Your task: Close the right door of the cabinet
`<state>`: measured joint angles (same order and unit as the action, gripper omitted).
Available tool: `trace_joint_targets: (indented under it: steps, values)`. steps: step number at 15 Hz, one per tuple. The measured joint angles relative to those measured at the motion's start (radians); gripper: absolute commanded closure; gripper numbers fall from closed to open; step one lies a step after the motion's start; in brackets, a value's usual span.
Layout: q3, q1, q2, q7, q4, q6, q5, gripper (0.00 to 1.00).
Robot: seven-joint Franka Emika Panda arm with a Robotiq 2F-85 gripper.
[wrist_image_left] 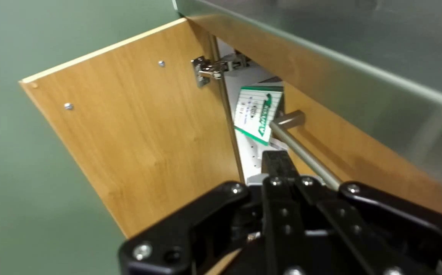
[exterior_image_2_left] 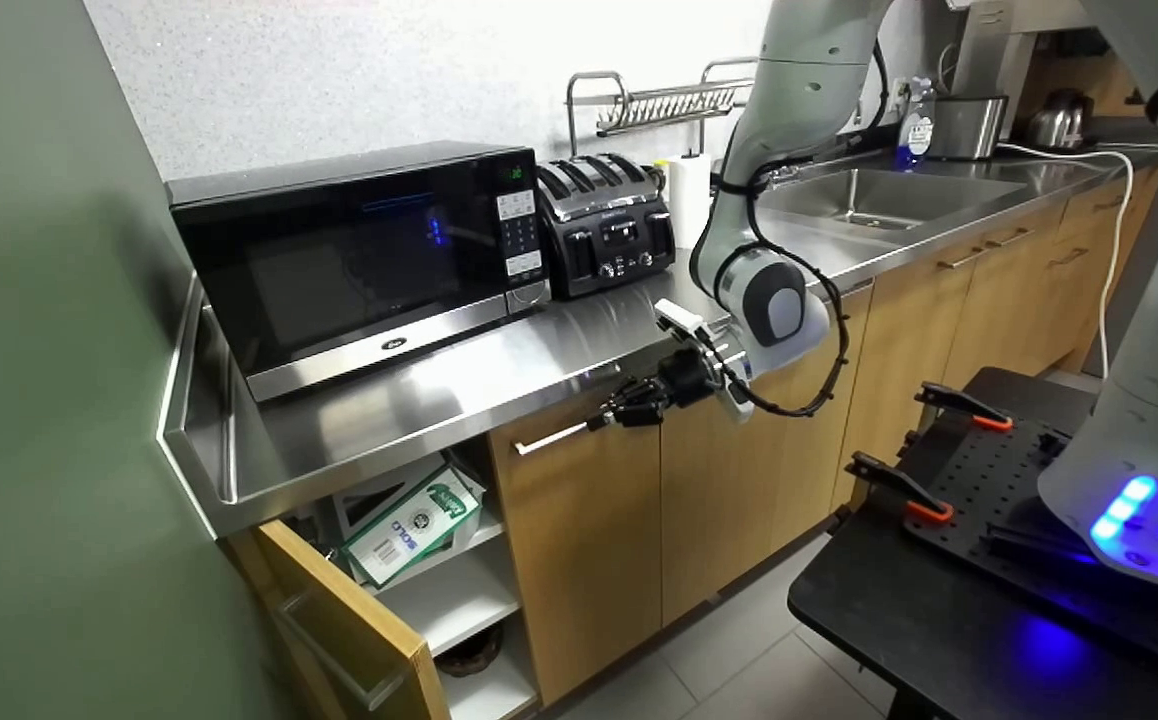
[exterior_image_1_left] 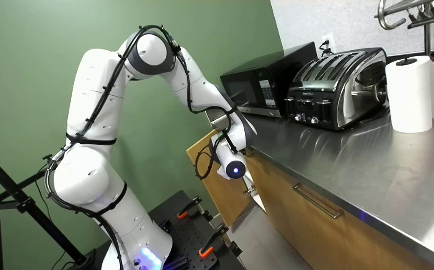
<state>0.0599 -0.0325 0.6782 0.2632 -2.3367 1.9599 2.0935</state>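
The cabinet (exterior_image_2_left: pixel 449 428) runs below a steel countertop in both exterior views. The right door (exterior_image_2_left: pixel 589 570), a light-brown panel, looks flush with the cabinet front; a small gap cannot be ruled out. It also shows in the wrist view (wrist_image_left: pixel 329 139). Its silver bar handle (exterior_image_2_left: pixel 549 439) lies near the top edge and shows in the wrist view (wrist_image_left: pixel 308 156). My gripper (exterior_image_2_left: pixel 596 423) is shut with nothing visible between its fingertips (wrist_image_left: pixel 280 164). It is by the handle's right end; the bar passes beside the fingers. Whether they touch cannot be told. The arm hides the gripper in an exterior view.
The left door (exterior_image_2_left: pixel 339 610) stands swung open near the green wall, its inner face (wrist_image_left: pixel 141 133) showing. Boxes (exterior_image_2_left: pixel 419 525) lie on the shelf inside. A black microwave (exterior_image_2_left: pixel 359 260) and a toaster (exterior_image_2_left: pixel 609 225) stand on the countertop (exterior_image_1_left: pixel 333 150). A black table (exterior_image_2_left: pixel 879 590) carries the arm.
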Motion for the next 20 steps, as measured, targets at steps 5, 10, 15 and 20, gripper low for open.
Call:
trace_joint_targets:
  steps: [5,10,15,20]
  values:
    - [-0.002,-0.061,-0.22,0.001,-0.146,0.102,-0.127,1.0]
    - [0.015,-0.126,-0.482,0.114,-0.235,0.338,-0.302,1.0]
    - [0.076,-0.159,-0.683,0.377,-0.276,0.505,-0.541,1.0]
    - [0.117,-0.16,-0.771,0.679,-0.288,0.513,-0.783,0.95]
